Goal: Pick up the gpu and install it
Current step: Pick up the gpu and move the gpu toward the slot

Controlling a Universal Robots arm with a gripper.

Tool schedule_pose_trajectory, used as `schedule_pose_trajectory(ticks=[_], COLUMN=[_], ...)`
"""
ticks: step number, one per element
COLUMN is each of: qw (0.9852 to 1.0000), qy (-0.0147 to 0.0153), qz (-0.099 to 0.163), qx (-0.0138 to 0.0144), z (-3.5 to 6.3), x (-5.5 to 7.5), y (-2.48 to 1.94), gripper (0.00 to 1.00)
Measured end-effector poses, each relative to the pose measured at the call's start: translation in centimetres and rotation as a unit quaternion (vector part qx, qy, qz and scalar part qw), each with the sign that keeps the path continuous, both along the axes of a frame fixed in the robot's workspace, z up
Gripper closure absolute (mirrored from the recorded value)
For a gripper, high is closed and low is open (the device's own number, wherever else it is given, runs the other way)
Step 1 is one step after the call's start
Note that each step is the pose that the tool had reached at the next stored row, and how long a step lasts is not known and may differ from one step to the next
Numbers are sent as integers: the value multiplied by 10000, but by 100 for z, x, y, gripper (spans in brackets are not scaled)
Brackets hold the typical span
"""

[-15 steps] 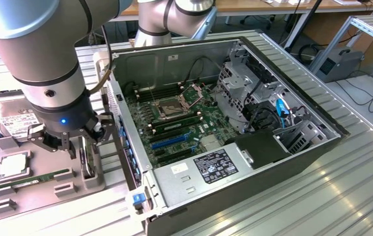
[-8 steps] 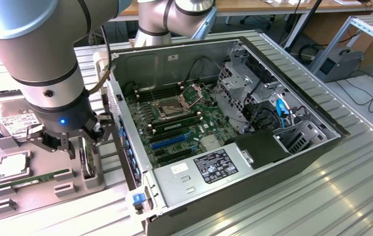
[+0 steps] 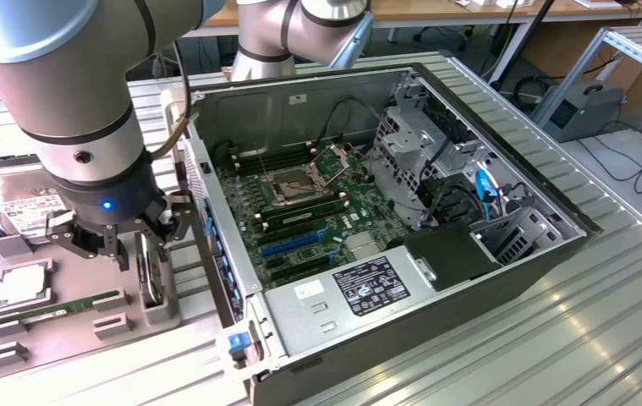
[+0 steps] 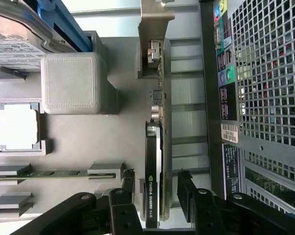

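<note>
**Open pincer straddles the GPU racked beside the PC case**

The gpu [image 4: 159,98] stands on its long edge in a slot of the grey fixture tray [image 4: 79,142]. It sits just outside the PC case [image 3: 502,254] and runs parallel to the case's rear port panel [image 4: 226,73]. Racking it on edge looks deliberate. Both broad faces are left free for a grasp from above, and the silver bracket [image 4: 155,19] at one end sits well clear of that grasp.

The pincer [image 4: 156,176] hangs over the card's black-shrouded end, the end away from the bracket. Its jaws are spread apart with one finger on each face of the card, and a narrow gap shows on both sides, so nothing is gripped. By my reading the pick is lined up but not closed.

The case lies on the desk [image 3: 546,338] with its side panel off, so the motherboard [image 3: 298,211] faces up and can be reached from above. Its blue expansion slot [image 3: 290,245] is bare, so the card is not yet installed.

Farther from the case than the gpu, the same tray holds a RAM stick [image 4: 54,173], a CPU [image 4: 17,127] and a hard drive [image 4: 15,44]. Each has its own nest, which likely keeps them out of the fingers' way.
</note>
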State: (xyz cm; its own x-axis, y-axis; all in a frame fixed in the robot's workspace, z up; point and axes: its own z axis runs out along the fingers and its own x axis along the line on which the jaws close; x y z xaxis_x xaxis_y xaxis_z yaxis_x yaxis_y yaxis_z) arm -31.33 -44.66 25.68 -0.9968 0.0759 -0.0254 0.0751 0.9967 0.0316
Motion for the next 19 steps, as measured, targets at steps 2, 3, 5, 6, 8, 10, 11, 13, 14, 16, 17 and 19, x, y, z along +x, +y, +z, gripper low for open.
schedule_pose_trajectory(ticks=[2,3,5,6,8,10,11,13,14,16,17,19], qw=[10000,10000,10000,10000,10000,10000,10000,10000,10000,10000,10000,10000], qy=[-1,0,0,0,0,0,0,0,0,1,1,0], qz=[1,0,0,0,0,0,0,0,0,0,0,0], qx=[1,0,0,0,0,0,0,0,0,-1,0,0], z=[-1,-1,-1,-1,-2,-4,-5,-8,-9,-13,-16,-22], x=[0,-1,-3,-5,-9,-13,-16,-19,-20,-22,-24,-25], y=[6,7,10,11,12,11,11,11,11,11,11,11], gripper=[52,52,52,52,52,52,52,52,52,52,52,52])
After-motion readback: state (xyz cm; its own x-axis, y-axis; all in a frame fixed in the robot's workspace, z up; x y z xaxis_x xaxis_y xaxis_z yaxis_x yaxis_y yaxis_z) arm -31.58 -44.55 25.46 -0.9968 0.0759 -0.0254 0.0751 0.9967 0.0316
